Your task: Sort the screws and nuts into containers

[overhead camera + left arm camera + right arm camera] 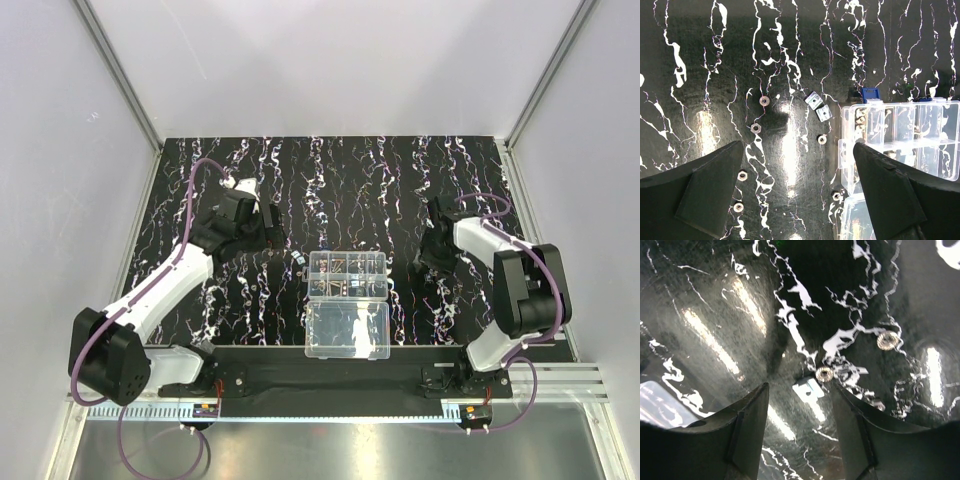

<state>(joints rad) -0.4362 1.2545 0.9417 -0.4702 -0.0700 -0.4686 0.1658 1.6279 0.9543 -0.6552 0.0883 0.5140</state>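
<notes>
The left fingers (705, 195) gape wide and empty over loose nuts (755, 128) just left of the organizer box (847, 125). The right fingers (747, 440), likewise parted and empty, hover over a square nut (807, 389) right of it.

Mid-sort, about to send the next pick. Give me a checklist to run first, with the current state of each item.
1. Left gripper open and empty: ok.
2. Right gripper open and empty: ok.
3. Right pick isolated: not ok. A square piece lies in the gap, but a nut sits right beside it.
4. Left pick lined up: not ok. Loose nuts lie scattered ahead of the fingers, none centred.
5. Organizer box with its lid open, cells exposed: ok.
6. Which cell takes which part: cannot tell, contents too small.
</notes>
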